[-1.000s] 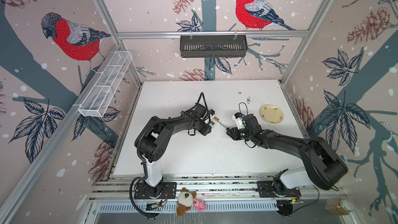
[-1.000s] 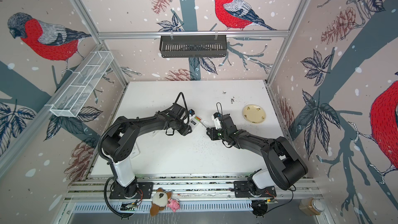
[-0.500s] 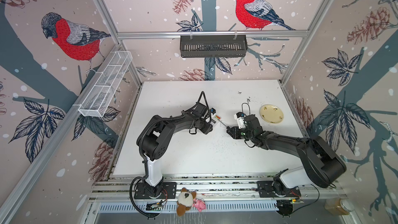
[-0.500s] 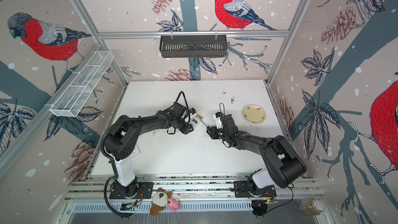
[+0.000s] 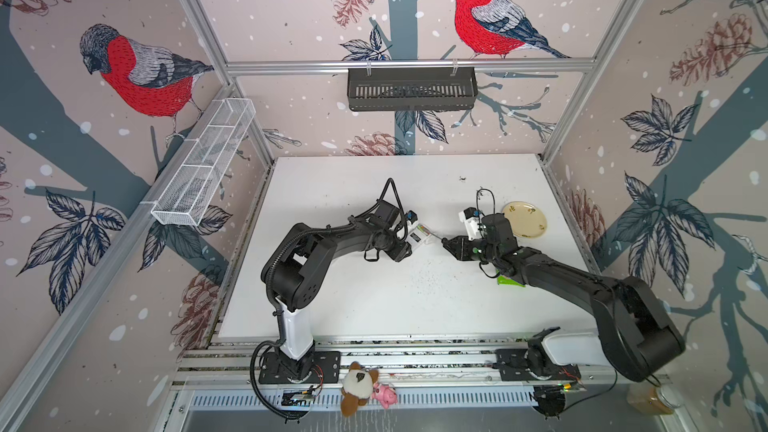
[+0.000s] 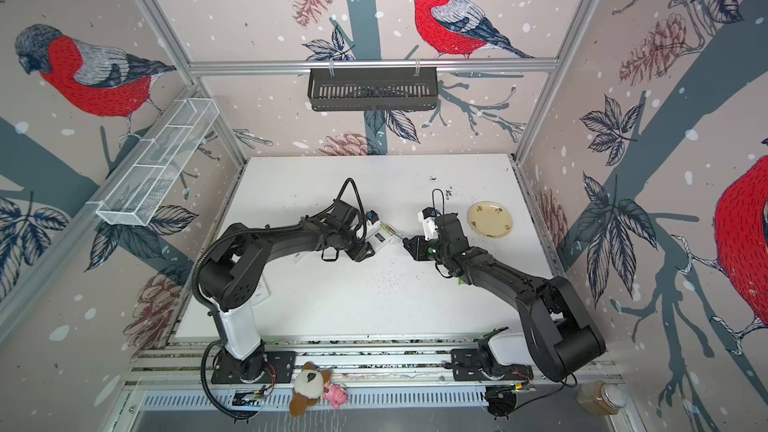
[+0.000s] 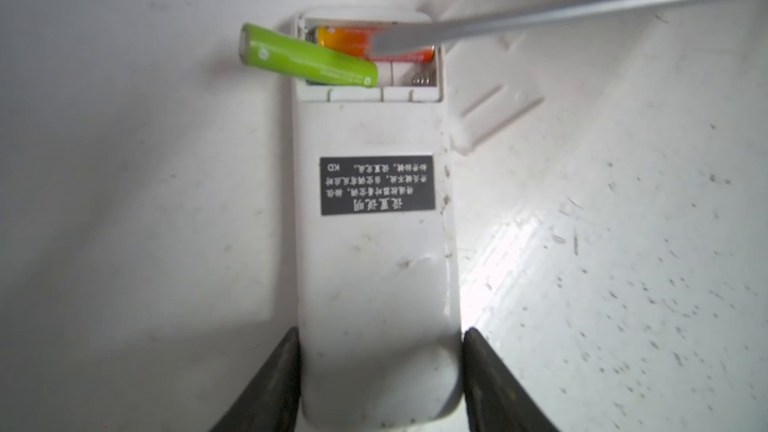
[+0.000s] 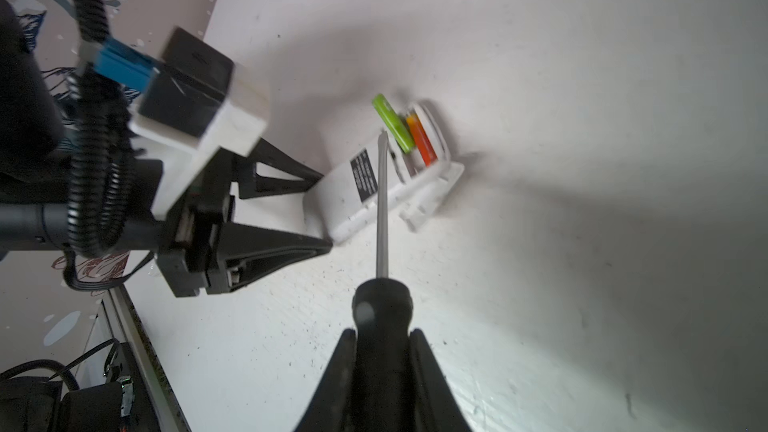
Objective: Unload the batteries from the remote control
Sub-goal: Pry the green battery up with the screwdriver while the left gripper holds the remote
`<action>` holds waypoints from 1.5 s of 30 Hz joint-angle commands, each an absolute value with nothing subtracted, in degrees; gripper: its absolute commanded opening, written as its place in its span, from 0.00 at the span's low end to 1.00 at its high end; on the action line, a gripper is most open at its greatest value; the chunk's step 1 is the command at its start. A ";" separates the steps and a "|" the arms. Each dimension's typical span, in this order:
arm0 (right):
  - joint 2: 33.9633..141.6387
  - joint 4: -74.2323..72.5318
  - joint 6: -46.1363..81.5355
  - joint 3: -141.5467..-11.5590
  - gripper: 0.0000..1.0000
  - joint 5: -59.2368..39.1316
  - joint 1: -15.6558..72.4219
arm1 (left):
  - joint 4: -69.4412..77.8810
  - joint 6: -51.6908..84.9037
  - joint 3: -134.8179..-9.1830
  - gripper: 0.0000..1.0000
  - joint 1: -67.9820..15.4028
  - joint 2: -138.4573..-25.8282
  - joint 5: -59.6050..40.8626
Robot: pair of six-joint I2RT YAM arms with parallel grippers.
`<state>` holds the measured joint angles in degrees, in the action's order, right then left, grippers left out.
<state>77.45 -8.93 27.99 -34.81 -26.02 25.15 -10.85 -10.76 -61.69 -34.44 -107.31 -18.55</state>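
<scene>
Found left end effector (image 7: 379, 338) partly open and clamped across the left end of the remote control (image 7: 374, 263), with the loose battery cover (image 7: 494, 114) just beside its near side. Noted lime green battery (image 7: 307, 56) tilted out over the compartment's far edge, and orange-red battery (image 7: 345, 41) seated inside under the flat tip of the screwdriver (image 8: 381, 201), gripped by its handle in the nearly closed right end effector (image 8: 382, 334). Recorded bare surface (image 5: 374, 305) toward the near edge; plate (image 5: 524, 220) well apart, far right.
</scene>
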 commanded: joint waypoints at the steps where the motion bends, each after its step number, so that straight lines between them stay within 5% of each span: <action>1: 77.97 -5.12 24.37 -36.76 0.01 -29.79 24.79 | -17.69 -12.43 -61.68 0.00 -34.71 -107.58 -21.04; 24: 77.58 18.53 22.58 -45.33 0.01 -24.31 24.32 | -18.35 -14.60 -62.50 0.00 -36.74 -105.65 -13.45; 45: 83.59 16.09 22.41 -47.28 0.01 -24.65 24.61 | -18.36 -15.37 -63.42 0.00 -38.05 -106.00 -14.26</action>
<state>82.65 17.15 22.50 -46.94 -25.63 24.38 -16.91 -13.93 -63.05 -37.60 -105.78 -12.64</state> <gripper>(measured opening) 0.225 0.570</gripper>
